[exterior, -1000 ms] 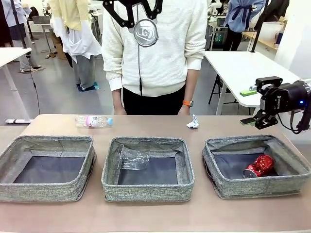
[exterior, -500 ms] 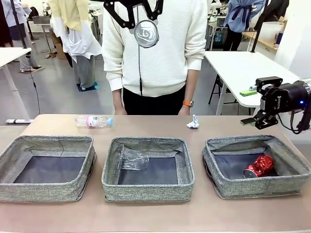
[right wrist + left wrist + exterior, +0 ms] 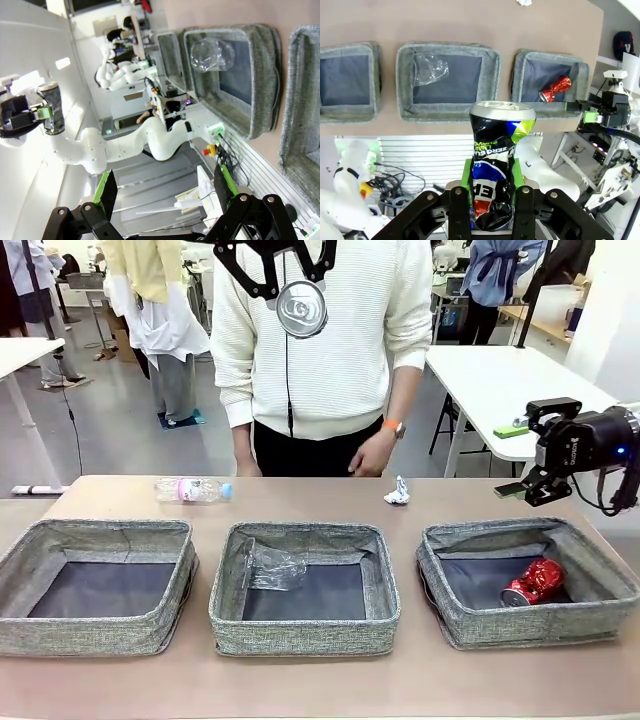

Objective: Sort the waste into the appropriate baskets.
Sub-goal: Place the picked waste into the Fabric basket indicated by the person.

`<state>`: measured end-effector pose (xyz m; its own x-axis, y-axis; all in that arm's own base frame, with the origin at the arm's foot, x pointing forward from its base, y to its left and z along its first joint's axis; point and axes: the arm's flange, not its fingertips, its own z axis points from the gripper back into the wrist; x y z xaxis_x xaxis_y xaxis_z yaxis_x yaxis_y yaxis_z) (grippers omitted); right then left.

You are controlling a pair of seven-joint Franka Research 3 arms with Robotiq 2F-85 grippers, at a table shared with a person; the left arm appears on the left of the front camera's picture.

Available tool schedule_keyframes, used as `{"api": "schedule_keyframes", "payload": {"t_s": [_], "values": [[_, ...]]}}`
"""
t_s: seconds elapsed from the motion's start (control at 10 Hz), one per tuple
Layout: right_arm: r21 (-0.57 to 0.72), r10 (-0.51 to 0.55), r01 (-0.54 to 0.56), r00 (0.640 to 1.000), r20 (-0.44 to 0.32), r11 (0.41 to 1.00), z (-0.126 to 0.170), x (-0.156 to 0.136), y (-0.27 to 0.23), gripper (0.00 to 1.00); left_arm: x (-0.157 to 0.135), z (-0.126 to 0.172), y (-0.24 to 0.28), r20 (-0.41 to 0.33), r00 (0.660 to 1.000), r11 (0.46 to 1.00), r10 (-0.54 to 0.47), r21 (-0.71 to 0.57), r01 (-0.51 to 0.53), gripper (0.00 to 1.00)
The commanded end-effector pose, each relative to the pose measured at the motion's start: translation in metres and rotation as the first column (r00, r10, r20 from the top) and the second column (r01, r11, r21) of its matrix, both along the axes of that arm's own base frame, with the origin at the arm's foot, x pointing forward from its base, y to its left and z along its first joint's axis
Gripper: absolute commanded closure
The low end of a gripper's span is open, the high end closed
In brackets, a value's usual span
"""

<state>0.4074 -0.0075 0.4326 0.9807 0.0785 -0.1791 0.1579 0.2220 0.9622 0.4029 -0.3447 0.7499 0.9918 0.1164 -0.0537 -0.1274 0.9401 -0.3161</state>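
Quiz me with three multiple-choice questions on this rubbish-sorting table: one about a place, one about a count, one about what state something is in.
1. Where does the crushed red can lie?
A. in the left basket
B. in the middle basket
C. in the right basket

2. How many baskets stand on the table?
A. three
B. two
C. four

3. What is the left gripper doing?
A. hanging open and empty
B. shut on a dark printed can
C. shut on the red can

Answers:
1 C: the red can rests on that basket's dark bottom.
2 A: three grey woven ones sit side by side in a row.
3 B: its green pads press the dented sides of the can.
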Motion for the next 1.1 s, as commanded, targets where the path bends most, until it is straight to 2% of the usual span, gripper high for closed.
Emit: {"api": "schedule_keyframes", "payload": {"t_s": [0.0,1.0], "values": [[-0.001,-0.001,0.001,1.0,0.009,1.0,0.0007,-0.0018,0.0017,0.0,-0.0023,0.0032,0.0029,-0.006,1.0,1.0,0.0,-0.007,0.0,0.66],[-0.001,-0.001,0.001,1.0,0.009,1.0,0.0007,-0.0018,0.0017,0.0,-0.0023,0.0032,0.0029,-0.006,1.0,1.0,0.0,-0.007,0.0,0.66]]}}
